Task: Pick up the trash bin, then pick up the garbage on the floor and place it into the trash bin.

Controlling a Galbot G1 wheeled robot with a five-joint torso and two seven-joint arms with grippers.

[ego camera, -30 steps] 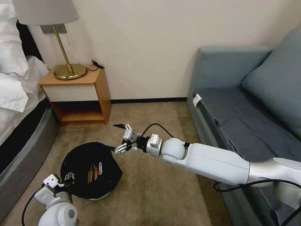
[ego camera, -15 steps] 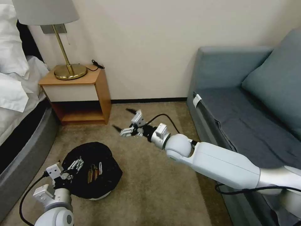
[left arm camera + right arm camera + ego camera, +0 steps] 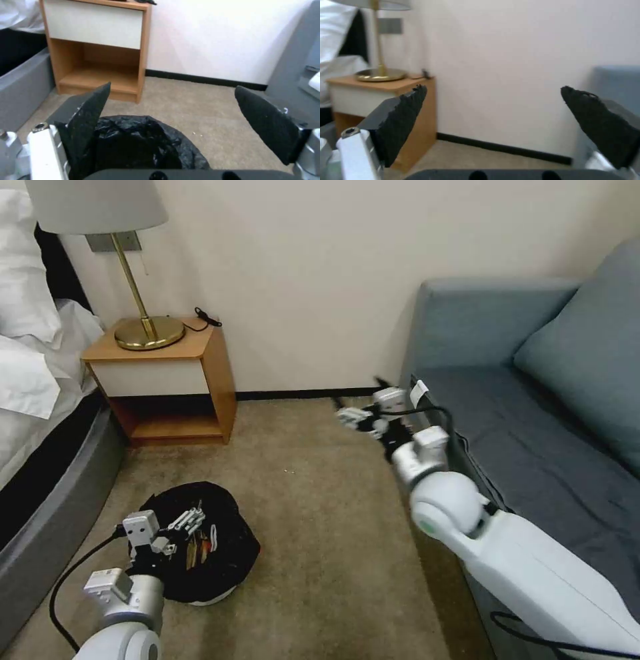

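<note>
I see the trash bin (image 3: 220, 553) standing upright on the carpet (image 3: 320, 553), mouth up. My left end effector (image 3: 189, 520) hangs over it, fingers apart. My right end effector (image 3: 363, 403) is apart too, by the sofa (image 3: 533, 433).

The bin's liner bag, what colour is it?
Black, clearest in the head view: bag.

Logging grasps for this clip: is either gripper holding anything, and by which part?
Nothing is held. The left gripper is open above the trash bin; the right gripper is open in the air near the sofa.
</note>
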